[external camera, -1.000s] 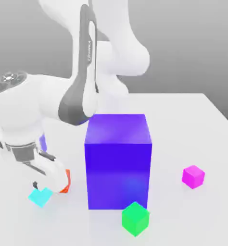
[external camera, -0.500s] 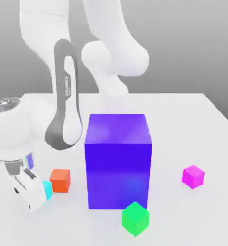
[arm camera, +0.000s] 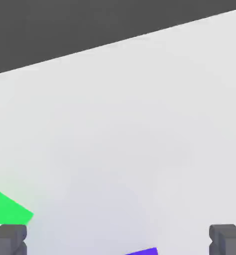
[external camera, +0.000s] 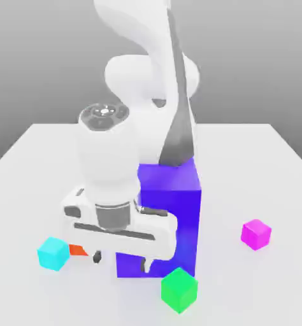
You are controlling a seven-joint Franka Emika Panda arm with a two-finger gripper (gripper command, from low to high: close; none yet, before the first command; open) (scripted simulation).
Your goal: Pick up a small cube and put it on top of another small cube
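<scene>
Since a second earlier the gripper [external camera: 122, 260] had released the cyan cube [external camera: 53, 253] and swung toward the exterior view's right; its fingers [arm camera: 9, 238] stood wide and empty, so I judged no stack had been made. Left to right on the table [external camera: 26, 191]: cyan cube beside the red cube [external camera: 78, 250], big blue block [external camera: 179, 191], green cube [external camera: 179, 290], magenta cube [external camera: 256, 233]. The cyan cube looked small, plain and flat-sided.

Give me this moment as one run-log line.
gripper: open, empty, above table | cyan cube: on table, beside red cube, unstacked | green cube: near big blue block | stack: not done
</scene>
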